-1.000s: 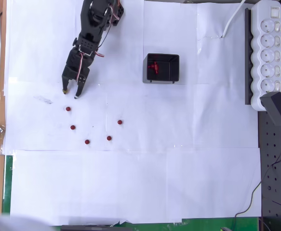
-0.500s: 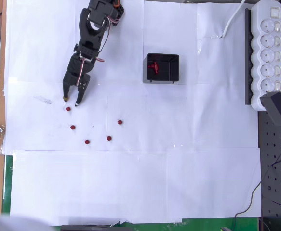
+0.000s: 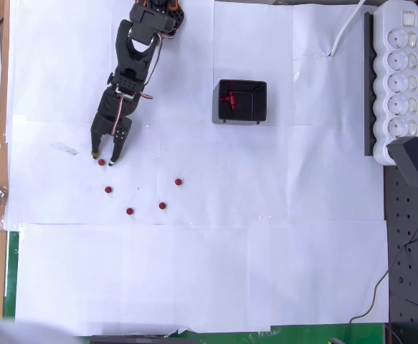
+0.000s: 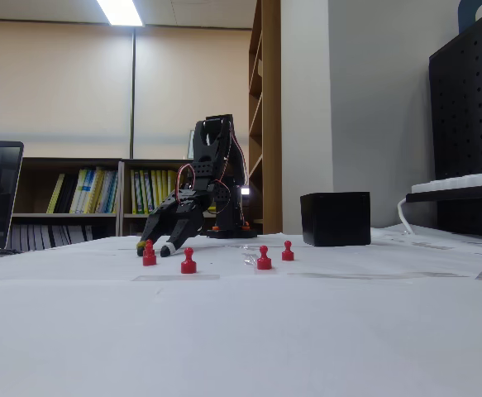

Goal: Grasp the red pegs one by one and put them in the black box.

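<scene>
Several small red pegs stand on the white paper in the overhead view, among them one at the upper left [image 3: 102, 162], one below it [image 3: 108, 190] and one further right [image 3: 178, 182]. My black gripper [image 3: 102, 158] is open and lowered, its two fingertips on either side of the upper-left peg. The fixed view shows the gripper [image 4: 152, 246] low over the table with a peg [image 4: 149, 253] at its tips. To the right, the black box [image 3: 241, 120] holds red pegs [image 3: 228, 99]; its dark wall [image 4: 335, 218] faces the fixed camera.
A white power strip [image 3: 399, 64] and a black adapter [image 3: 413, 161] lie along the right edge over a black pegboard. A scrap of clear tape [image 3: 64, 148] sits left of the gripper. The wooden table edge [image 3: 3, 143] runs down the left.
The arm has reached further down the picture, and the open fingers have come down from above the upper-left peg to either side of it. The pegs have not moved.
</scene>
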Action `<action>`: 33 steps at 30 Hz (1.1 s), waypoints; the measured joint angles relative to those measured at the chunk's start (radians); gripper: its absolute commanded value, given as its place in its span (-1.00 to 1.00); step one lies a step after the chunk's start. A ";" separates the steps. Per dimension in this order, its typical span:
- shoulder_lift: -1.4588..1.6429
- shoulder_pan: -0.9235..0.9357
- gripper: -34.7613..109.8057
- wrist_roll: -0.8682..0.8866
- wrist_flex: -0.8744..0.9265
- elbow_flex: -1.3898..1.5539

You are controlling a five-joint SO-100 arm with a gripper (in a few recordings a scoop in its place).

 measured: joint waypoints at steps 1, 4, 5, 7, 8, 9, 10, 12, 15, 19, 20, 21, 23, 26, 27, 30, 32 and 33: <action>0.000 0.000 -0.32 0.000 0.000 0.006; 0.000 -0.003 -0.32 0.000 0.000 0.008; 0.006 -0.003 -0.32 0.000 -0.005 0.008; 0.015 -0.012 -0.32 0.000 -0.012 0.020; 0.018 -0.015 -0.32 0.000 -0.012 0.023; 0.018 -0.012 -0.32 0.000 -0.012 0.025; 0.023 -0.012 -0.32 0.000 -0.012 0.029; 0.032 -0.012 -0.32 0.000 -0.012 0.041; 0.032 -0.012 -0.32 0.000 -0.012 0.044; 0.034 -0.012 -0.32 0.000 -0.012 0.044; 0.034 -0.012 -0.36 0.000 -0.011 0.044; 0.034 -0.012 -0.37 0.000 -0.009 0.044; 0.034 -0.012 -0.44 0.000 -0.008 0.046; 0.034 -0.012 -0.52 0.000 -0.008 0.046; 0.034 -0.012 -0.52 -0.008 -0.006 0.048; 0.034 -0.012 -0.52 -0.014 0.021 0.061; 0.029 -0.012 -0.52 -0.014 0.051 0.077; 0.021 -0.012 -0.52 -0.014 0.077 0.083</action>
